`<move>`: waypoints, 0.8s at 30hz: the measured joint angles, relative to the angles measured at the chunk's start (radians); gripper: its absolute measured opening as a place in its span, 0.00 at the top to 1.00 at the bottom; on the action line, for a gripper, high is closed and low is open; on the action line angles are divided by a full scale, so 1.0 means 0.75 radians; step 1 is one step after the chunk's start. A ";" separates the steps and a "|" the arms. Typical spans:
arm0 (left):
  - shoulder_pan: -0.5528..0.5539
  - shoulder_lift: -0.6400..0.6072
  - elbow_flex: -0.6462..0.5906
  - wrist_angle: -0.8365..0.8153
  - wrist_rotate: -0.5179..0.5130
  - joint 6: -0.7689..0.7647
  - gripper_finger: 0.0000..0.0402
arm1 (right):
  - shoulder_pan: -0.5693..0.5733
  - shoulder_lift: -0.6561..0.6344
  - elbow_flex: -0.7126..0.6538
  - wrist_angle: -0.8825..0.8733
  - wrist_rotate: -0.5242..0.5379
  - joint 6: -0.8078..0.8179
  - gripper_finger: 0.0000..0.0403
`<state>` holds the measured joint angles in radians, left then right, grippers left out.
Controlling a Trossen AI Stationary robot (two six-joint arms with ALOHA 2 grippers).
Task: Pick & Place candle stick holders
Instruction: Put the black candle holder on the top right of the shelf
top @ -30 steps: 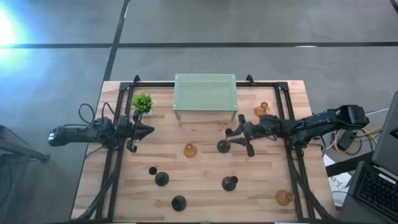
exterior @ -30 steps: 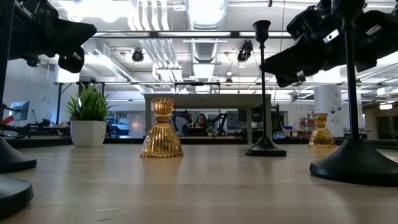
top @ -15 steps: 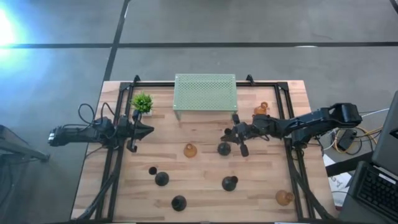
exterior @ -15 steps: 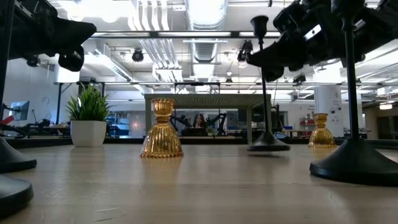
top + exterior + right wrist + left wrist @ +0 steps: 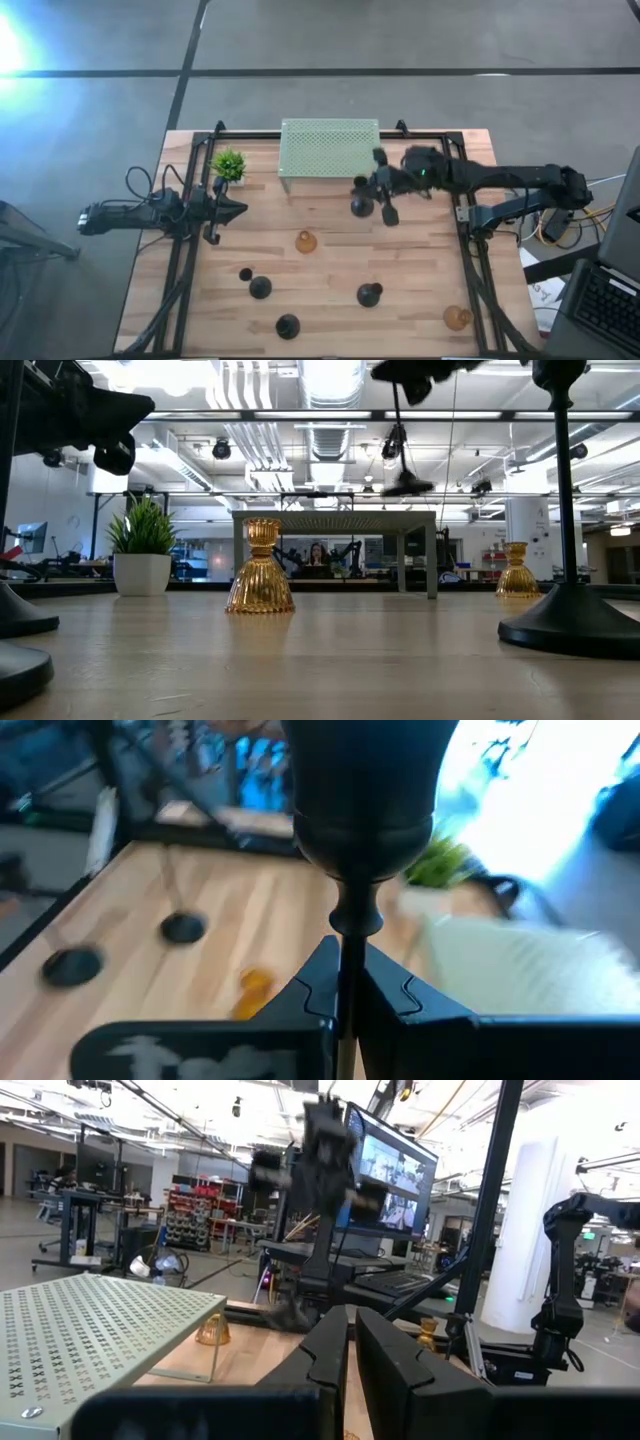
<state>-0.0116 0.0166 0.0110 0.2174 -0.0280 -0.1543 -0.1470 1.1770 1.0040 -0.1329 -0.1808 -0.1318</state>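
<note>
Seven candle stick holders showed in the high view: four black and three amber. One black holder (image 5: 361,207) hung in the right claw (image 5: 379,197), lifted clear of the counter (image 5: 320,300), just in front of the pale green perforated stand (image 5: 331,148). The other three black ones stood on the near part of the counter: a black holder (image 5: 260,288) toward the left with a small dark disc (image 5: 245,273) just beside it, a black holder (image 5: 288,325) by the near edge, and a black holder (image 5: 370,294) right of centre. Of the amber glass ones, an amber holder (image 5: 305,241) stood mid-counter, an amber holder (image 5: 458,317) near the right front corner, and an amber holder (image 5: 516,571) far back on the right, which the high view mostly hid behind the arm. One small potted plant (image 5: 228,165) stood left of the stand.

In the right wrist view the right claw's fingers (image 5: 310,982) were closed tightly on the thin stem of the lifted black holder, just under its cup. The low view showed its round base (image 5: 407,486) floating high above the counter, somewhat higher than the stand's top. The right arm reached in from the right edge, stretched long toward the stand.

The left claw (image 5: 232,209) hovered over the left side of the counter, near the plant, its fingers (image 5: 385,1355) almost together and holding nothing, its arm lying level along the left edge.
</note>
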 joint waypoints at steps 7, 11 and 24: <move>0.000 0.000 0.000 0.000 0.000 0.029 0.93 | -0.269 0.043 0.287 -0.097 -0.087 -0.051 0.98; 0.000 0.000 0.000 0.001 -0.017 0.035 0.93 | -0.520 0.146 0.395 -0.094 -0.297 0.084 0.98; 0.000 0.000 0.000 0.000 -0.036 0.106 0.93 | -0.888 0.482 0.467 0.130 -0.460 0.112 0.98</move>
<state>-0.0116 0.0166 0.0113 0.2176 -0.0547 -0.0750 -0.8132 1.5384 1.3541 -0.0356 -0.5257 -0.0481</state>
